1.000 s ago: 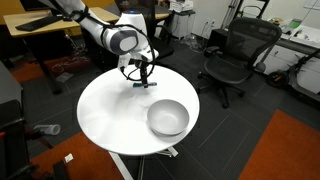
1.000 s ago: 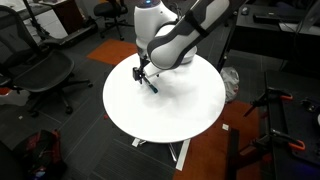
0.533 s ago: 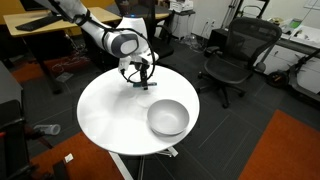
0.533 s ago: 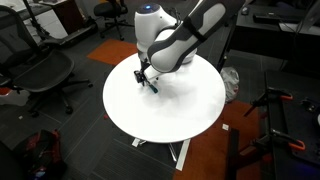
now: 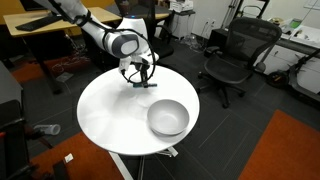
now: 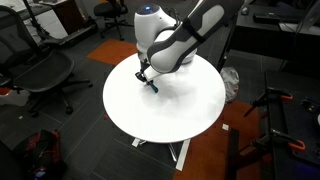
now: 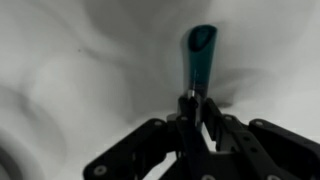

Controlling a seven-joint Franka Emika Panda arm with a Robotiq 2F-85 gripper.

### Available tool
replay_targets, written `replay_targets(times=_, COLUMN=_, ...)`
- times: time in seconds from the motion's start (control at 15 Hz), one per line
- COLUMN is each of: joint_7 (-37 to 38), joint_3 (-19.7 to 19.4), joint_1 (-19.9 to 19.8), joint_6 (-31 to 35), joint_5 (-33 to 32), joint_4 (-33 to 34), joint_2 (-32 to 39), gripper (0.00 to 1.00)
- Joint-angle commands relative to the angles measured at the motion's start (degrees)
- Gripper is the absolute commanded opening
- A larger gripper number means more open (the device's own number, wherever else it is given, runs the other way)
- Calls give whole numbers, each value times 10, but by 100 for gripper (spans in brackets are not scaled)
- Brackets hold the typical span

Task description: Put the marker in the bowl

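The marker (image 7: pixel 200 58) is a thin dark pen with a teal end; in the wrist view that end sticks out past the fingertips over the white table. My gripper (image 7: pixel 196 108) is shut on the marker's dark part. In both exterior views the gripper (image 5: pixel 141 80) (image 6: pixel 145 78) sits low at the table's far side with the marker (image 5: pixel 146 86) (image 6: pixel 152 86) at the tabletop beneath it. The light-grey bowl (image 5: pixel 168 118) stands upright near the table's front right edge, well apart from the gripper. It is hidden behind the arm in an exterior view.
The round white table (image 5: pixel 110 115) (image 6: pixel 185 105) stands on a pedestal. Black office chairs (image 5: pixel 240 55) (image 6: pixel 40 70) surround it, with desks (image 5: pixel 40 30) behind. An orange carpet patch (image 5: pixel 290 150) lies on the floor.
The jaws have closed from wide open onto the marker. The arm has stayed in place over the table's far side.
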Motion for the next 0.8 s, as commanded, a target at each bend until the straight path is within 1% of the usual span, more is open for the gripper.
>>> replay_targets(times=0.0, joint_7=-13, joint_3=-7, joint_1=6, joint_6=-22, joint_5=16, joint_4=18, joint_2=4, gripper=3)
replay_targets(times=0.07, joint_7=-16, joint_3=-5, joint_1=6, joint_6=-22, joint_5=16, joint_4=14, joint_2=0, gripper=5)
replay_targets(times=0.27, joint_7=-49, joint_3=5, joint_1=1, joint_6=-27, joint_5=13, joint_4=-10, joint_2=-26, gripper=5)
replay_targets(times=0.53, joint_7=-101, joint_3=2, joint_1=5, joint_6=-39, joint_5=6, joint_4=-56, joint_2=-78, gripper=5)
replay_targets(times=0.73, joint_7=-143, joint_3=6, joint_1=-2, joint_6=-61, joint_5=4, joint_4=-103, joint_2=-129, gripper=5)
